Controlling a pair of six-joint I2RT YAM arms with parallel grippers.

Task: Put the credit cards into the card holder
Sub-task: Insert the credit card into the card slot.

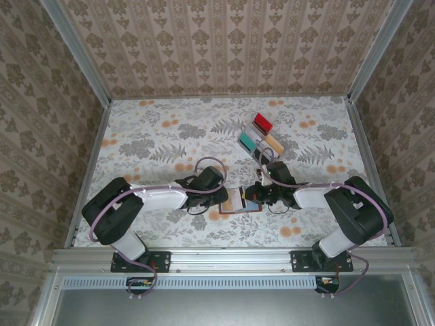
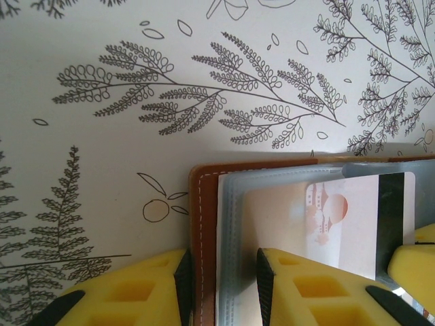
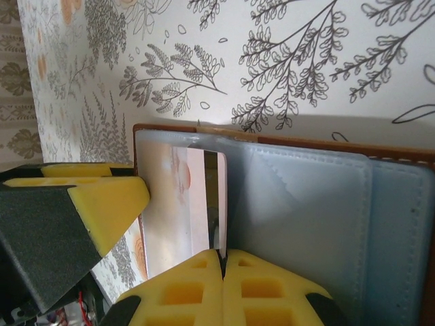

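The card holder lies open on the floral table between both grippers, brown rim around grey pockets. A pale credit card with a dark stripe sits partly inside the left grey pocket. My right gripper is shut on that card's outer edge, at the wallet's middle. My left gripper stands partly open at the wallet's left edge. One finger is beside the brown rim and the other rests over the grey pocket. Its yellow finger appears in the right wrist view.
A clear slotted rack with red, teal and orange pieces stands on the table behind the right gripper. Patterned walls and metal rails close the table in at the left, right and back. Cables loop over both forearms.
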